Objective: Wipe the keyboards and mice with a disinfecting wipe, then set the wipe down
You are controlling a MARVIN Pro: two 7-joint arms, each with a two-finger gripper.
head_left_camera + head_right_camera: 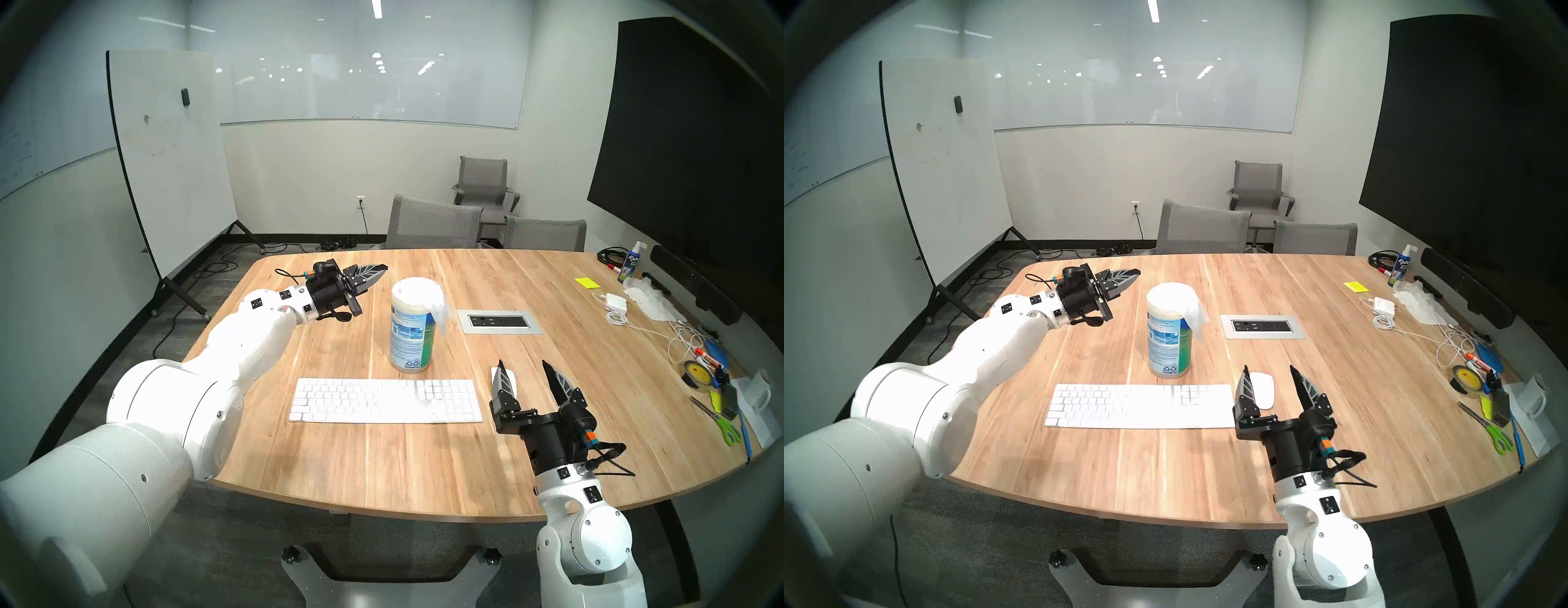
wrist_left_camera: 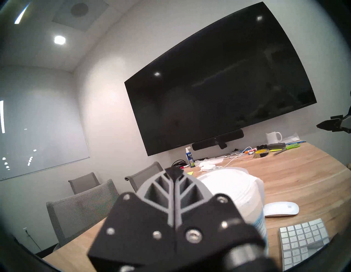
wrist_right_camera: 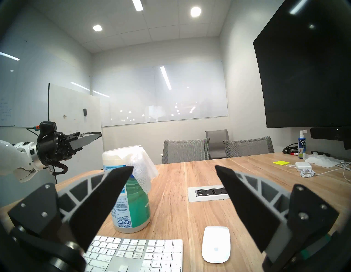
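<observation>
A white keyboard (image 1: 386, 401) lies flat near the table's front edge, and a white mouse (image 1: 1262, 390) sits just to its right. Behind the keyboard stands a wipes canister (image 1: 411, 335), with the wipe (image 1: 439, 314) hanging limp from its top down the right side. My left gripper (image 1: 379, 269) is shut and holds nothing. It hovers left of the canister at about lid height, pointing toward it. My right gripper (image 1: 522, 364) is open above the mouse, and its left finger hides part of the mouse in the head stereo left view.
A recessed power outlet panel (image 1: 499, 321) lies right of the canister. Along the right edge are a power adapter with cable (image 1: 615, 302), a tissue pile (image 1: 649, 301), a spray bottle (image 1: 630, 265), tape, scissors and a mug. Grey chairs (image 1: 432, 223) stand at the far side.
</observation>
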